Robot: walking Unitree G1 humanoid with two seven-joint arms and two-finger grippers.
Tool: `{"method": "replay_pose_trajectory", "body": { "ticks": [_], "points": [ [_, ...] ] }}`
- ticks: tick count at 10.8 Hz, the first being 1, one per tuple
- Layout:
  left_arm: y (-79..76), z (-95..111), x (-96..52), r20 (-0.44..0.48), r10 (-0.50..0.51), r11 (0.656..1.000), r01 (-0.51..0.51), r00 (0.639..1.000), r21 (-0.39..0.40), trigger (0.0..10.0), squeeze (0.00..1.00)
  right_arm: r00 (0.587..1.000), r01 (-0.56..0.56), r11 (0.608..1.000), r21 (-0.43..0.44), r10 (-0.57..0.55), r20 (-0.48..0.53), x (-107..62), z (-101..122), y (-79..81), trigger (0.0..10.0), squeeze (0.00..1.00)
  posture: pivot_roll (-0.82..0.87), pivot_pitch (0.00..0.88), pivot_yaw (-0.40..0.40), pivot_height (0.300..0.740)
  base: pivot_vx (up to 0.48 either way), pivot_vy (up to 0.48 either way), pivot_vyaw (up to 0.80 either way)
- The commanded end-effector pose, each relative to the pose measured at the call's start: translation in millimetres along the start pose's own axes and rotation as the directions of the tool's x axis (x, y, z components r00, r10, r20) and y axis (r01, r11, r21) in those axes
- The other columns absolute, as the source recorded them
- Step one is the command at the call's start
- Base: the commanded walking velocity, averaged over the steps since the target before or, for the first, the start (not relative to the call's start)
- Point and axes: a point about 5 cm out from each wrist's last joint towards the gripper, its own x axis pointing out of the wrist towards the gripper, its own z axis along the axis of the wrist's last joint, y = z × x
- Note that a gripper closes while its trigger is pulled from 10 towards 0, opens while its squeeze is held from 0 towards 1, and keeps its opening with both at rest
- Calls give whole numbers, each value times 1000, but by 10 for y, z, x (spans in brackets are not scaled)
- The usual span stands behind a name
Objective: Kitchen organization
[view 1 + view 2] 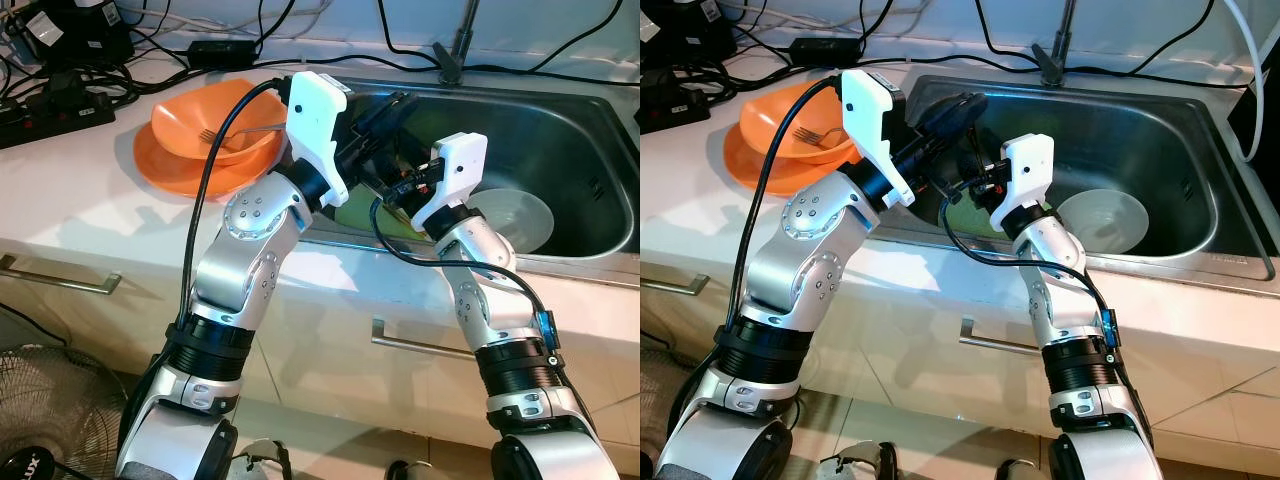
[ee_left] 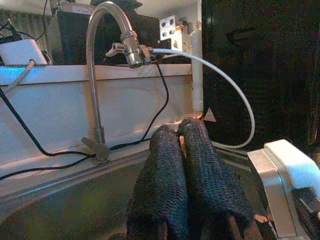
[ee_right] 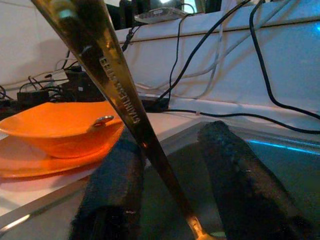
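Orange dishes, steel sink, black and silver arms

You see an orange bowl (image 1: pixel 215 125) on an orange plate (image 1: pixel 175 170), a silver fork (image 1: pixel 235 132) in it. The sink (image 1: pixel 590 200) is grey steel, holding a pale translucent bowl (image 1: pixel 520 218). Your counter (image 1: pixel 70 200) is white, the cables (image 1: pixel 60 75) black. Both grippers' fingers (image 2: pixel 172 185) are black and textured; a brassy, engraved utensil handle (image 3: pixel 117 85) gleams.

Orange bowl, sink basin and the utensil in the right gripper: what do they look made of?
Orange bowl: likely plastic, uniform matte colour. Sink basin: brushed stainless steel, grey streaky reflections. Utensil between the right gripper fingers: polished metal, mirror shine, stamped lettering.
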Motion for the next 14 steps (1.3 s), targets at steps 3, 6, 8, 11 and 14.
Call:
{"method": "replay_pose_trajectory", "body": {
  "ticks": [3,6,8,11,14],
  "points": [
    [14,15,-19,2,-3,1000,3,1000,-5,10000,0,1000,-12,1000,0,12,20,5,30,27,0,0,122,76,65,740,0,0,0],
    [37,16,-28,6,7,999,-7,1000,-39,10000,0,1000,-11,1000,0,11,8,-9,-2,22,0,0,123,77,64,740,0,0,0],
    [50,14,-32,12,17,998,-16,1000,-60,10000,0,1000,-10,1000,1,10,9,-10,0,20,0,0,123,76,63,740,0,0,0],
    [88,30,-48,27,38,990,-34,999,-135,10000,0,1000,-6,1000,0,6,8,-12,-5,8,0,0,127,77,61,740,0,0,0],
    [155,4,-67,13,84,982,-81,996,-169,10000,0,1000,0,1000,-1,0,5,-13,-19,6,0,0,125,76,62,740,0,0,0]
  ]
}}
